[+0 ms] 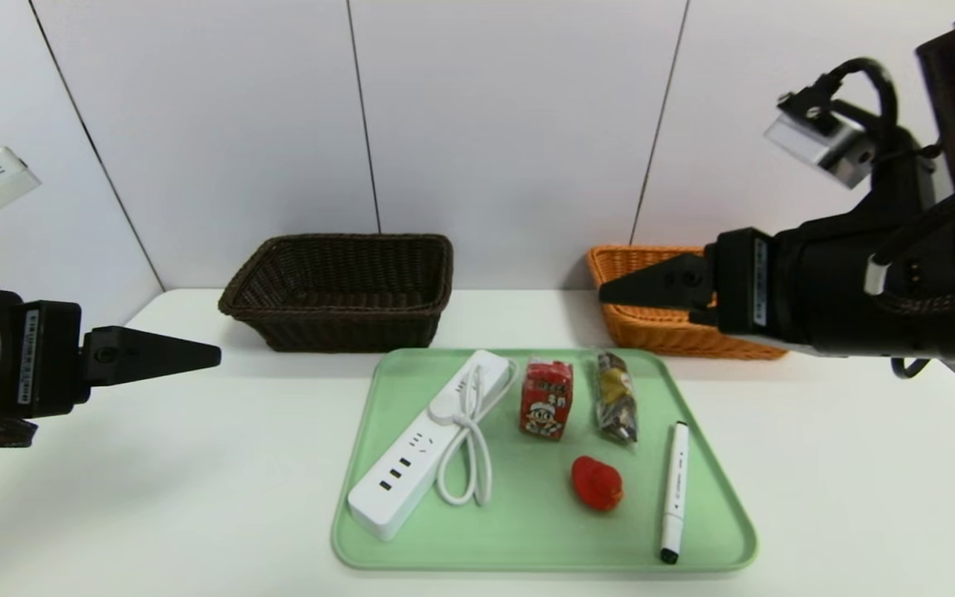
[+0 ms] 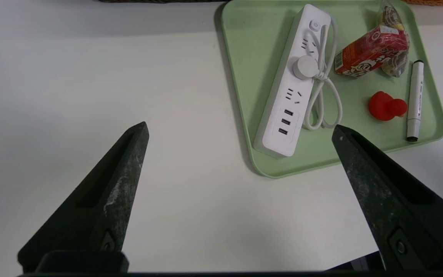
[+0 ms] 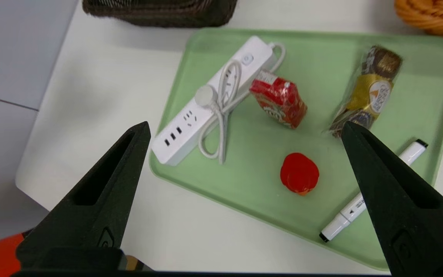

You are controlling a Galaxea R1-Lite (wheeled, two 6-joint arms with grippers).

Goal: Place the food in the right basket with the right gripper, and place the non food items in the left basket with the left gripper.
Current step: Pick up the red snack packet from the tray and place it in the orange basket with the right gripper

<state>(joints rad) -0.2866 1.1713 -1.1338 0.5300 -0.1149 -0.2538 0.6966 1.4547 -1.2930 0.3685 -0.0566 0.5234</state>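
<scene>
- Hovering wide open and empty, the left gripper [image 2: 240,125] and right gripper [image 3: 245,125].
- Beyond the right jaws: carton [image 1: 546,398], snack [image 1: 615,396], duck [image 1: 597,483], marker [image 1: 675,493], power strip [image 1: 428,444] on the tray [image 1: 527,531].
- Farther: both baskets.

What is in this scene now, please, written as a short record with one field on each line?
tray: green, on the white table
food on tray: red drink carton; snack packet
non-food on tray: white power strip with coiled cord; white marker; red rubber duck
left basket: dark brown, behind the tray
right basket: orange, behind the tray
left gripper: open, left of the tray
right gripper: open, before the orange basket in the head view
</scene>
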